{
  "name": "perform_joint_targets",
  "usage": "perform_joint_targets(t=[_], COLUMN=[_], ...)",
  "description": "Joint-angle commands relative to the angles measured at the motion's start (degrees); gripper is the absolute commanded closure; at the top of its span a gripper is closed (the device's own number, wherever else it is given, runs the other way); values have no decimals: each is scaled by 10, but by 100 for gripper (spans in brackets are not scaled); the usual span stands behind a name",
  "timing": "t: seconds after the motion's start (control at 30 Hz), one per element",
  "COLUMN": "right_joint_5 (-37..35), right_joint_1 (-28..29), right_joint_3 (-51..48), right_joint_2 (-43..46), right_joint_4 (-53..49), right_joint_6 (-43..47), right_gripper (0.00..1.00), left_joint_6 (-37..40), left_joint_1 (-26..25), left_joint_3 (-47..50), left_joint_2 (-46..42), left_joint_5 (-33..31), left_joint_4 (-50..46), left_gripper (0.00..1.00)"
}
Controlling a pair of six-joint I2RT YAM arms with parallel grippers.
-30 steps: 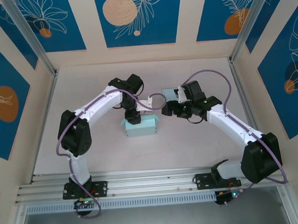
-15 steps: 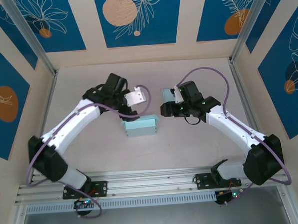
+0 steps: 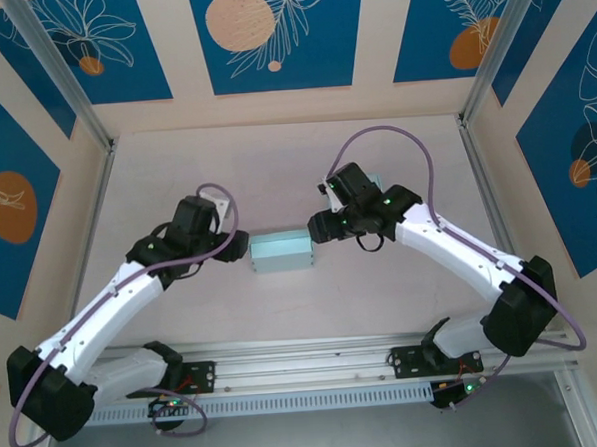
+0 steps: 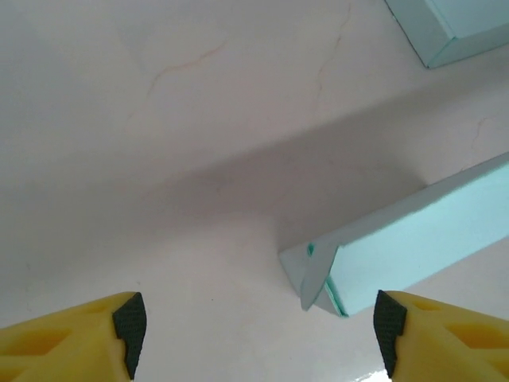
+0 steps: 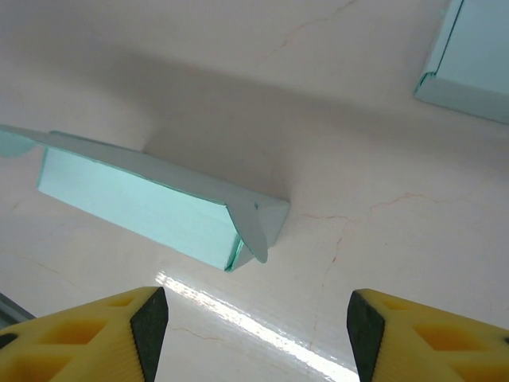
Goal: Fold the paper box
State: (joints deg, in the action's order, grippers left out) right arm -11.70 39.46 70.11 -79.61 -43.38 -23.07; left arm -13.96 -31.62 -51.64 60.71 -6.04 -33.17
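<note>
The long pale teal paper box point(image 3: 281, 251) lies at the middle of the pinkish desk point(image 3: 176, 170), its end flaps ajar, insides hidden. The left pincer point(image 4: 258, 330) and right pincer point(image 5: 256, 326) flank its ends, both wide, holding nothing.

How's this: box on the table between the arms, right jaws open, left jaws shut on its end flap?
Not quite: left jaws are open too, gripping nothing. Left wrist view shows the box lying just ahead of them, flap free.
</note>
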Motion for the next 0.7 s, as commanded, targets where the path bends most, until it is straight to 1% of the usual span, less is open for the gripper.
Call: perform_joint_targets(t=[0.0,0.1,0.2,0.27,0.33,0.47,0.57,0.67], right_joint_5=[-25,-21,-9,-5,-3,-1,5,16], right_joint_1=[9,11,11,13,12,11,11,11], right_joint_3=[27,32,38,41,41,45,50,57], right_joint_2=[-26,-41,-50,-57,-62,-83,-98,-107], right_joint_4=[-31,-28,-18,-13,-9,-6,-6,-5], right_joint_6=[14,21,28,32,37,42,44,41], right_gripper=[39,42,44,47,48,50,53,58], left_joint_6=[-32,15,60,78,86,89,89,82], left_joint_1=[5,4,5,5,5,6,7,8], left_joint_3=[27,27,21,12,5,0,-5,-11], left_joint_2=[-28,-13,15,38,56,78,92,101], left_joint_5=[28,54,83,97,99,85,87,91], left_joint_4=[54,66,75,74,72,66,67,67], left_gripper=[34,39,48,52,54,57,64,74])
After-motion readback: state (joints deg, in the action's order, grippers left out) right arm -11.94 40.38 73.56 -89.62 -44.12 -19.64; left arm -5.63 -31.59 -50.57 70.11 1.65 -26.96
